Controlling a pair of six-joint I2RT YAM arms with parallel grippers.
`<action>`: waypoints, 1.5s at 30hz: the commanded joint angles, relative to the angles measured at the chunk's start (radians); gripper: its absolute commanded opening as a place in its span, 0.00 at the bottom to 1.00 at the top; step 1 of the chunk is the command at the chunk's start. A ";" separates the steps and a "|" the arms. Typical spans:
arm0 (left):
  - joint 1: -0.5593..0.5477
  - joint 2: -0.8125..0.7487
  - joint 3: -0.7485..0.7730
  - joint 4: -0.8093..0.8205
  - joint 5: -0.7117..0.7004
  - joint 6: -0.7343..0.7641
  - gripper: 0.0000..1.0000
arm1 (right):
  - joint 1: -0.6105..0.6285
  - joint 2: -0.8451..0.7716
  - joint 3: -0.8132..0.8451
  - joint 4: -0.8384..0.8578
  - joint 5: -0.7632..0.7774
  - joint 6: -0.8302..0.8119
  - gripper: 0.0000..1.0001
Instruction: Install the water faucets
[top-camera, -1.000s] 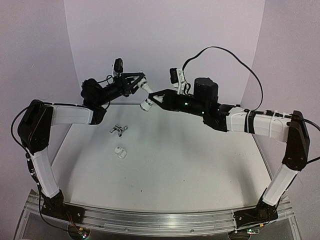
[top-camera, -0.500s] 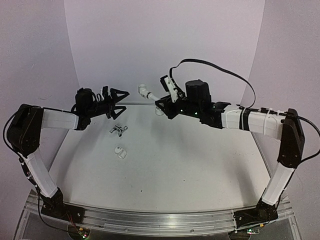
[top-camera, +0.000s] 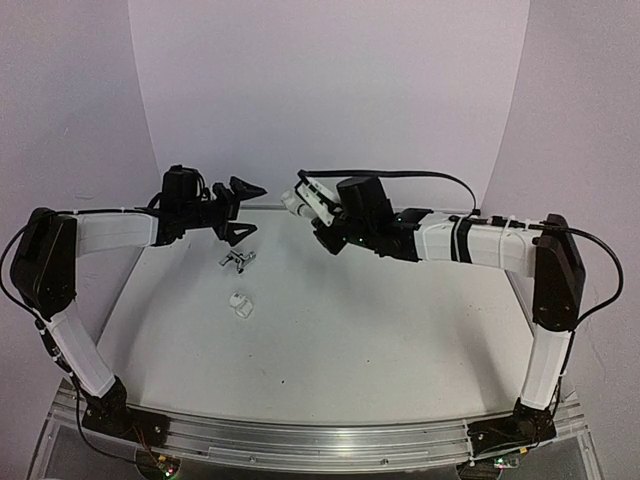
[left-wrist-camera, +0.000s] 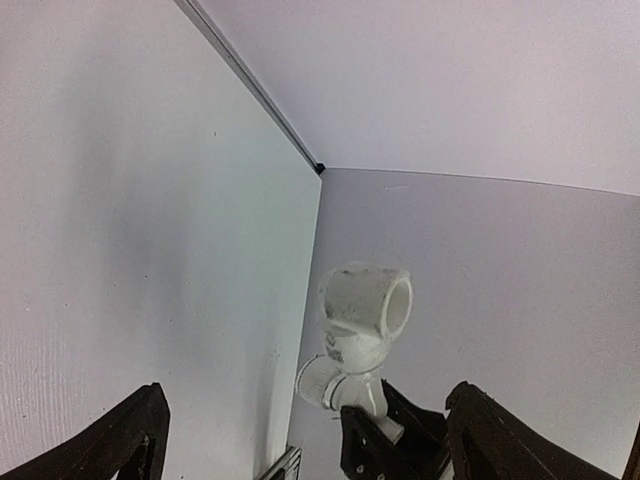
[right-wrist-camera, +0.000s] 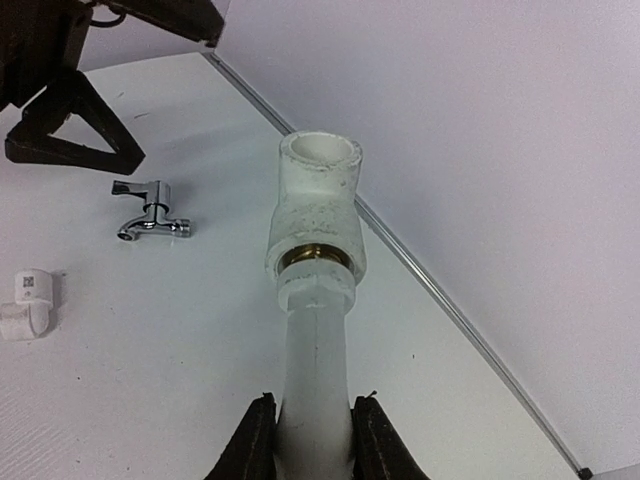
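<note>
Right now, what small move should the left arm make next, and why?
Probably move the open left hand inward; the right hand holds the white pipe fitting it likely reaches for.

Your left gripper (top-camera: 246, 210) hangs with jaws spread wide, just across from your right gripper (top-camera: 318, 212), clamped nearly closed; both arms stretch inward, wrists raised.

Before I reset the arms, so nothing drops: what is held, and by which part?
The right gripper clamps the white plastic pipe fitting, elbow end free, by its straight stem. The left gripper is open, holding nothing.
</note>
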 joint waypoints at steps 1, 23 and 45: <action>-0.086 -0.029 0.081 -0.087 -0.180 0.039 1.00 | 0.082 -0.037 -0.082 0.103 0.160 -0.106 0.00; -0.212 0.028 0.263 -0.450 -0.453 0.070 1.00 | 0.147 -0.077 -0.085 0.138 0.218 -0.166 0.00; -0.225 0.126 0.385 -0.440 -0.424 0.206 0.45 | 0.155 -0.044 -0.054 0.159 0.185 -0.053 0.00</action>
